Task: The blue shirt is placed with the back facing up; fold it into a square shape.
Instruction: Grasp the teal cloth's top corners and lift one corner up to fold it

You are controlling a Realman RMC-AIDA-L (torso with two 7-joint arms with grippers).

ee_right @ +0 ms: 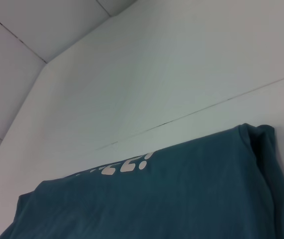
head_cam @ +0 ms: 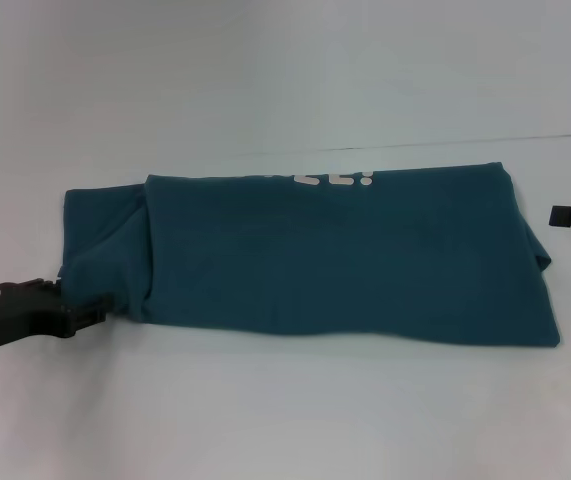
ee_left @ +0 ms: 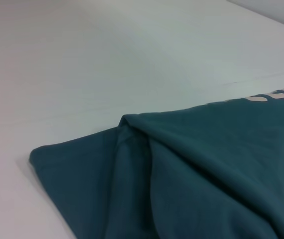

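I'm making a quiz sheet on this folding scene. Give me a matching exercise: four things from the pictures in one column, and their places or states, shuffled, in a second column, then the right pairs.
Things:
1. dark teal-blue knit shirt
2. white lettering
3. left gripper
4. right gripper

Places or states:
A. at the shirt's near left corner
B. along the shirt's far edge
C. apart from the cloth, off the shirt's right end
D. lying folded into a long band on the white table

Pairs: 1-D, 2-B, 3-A, 4-C
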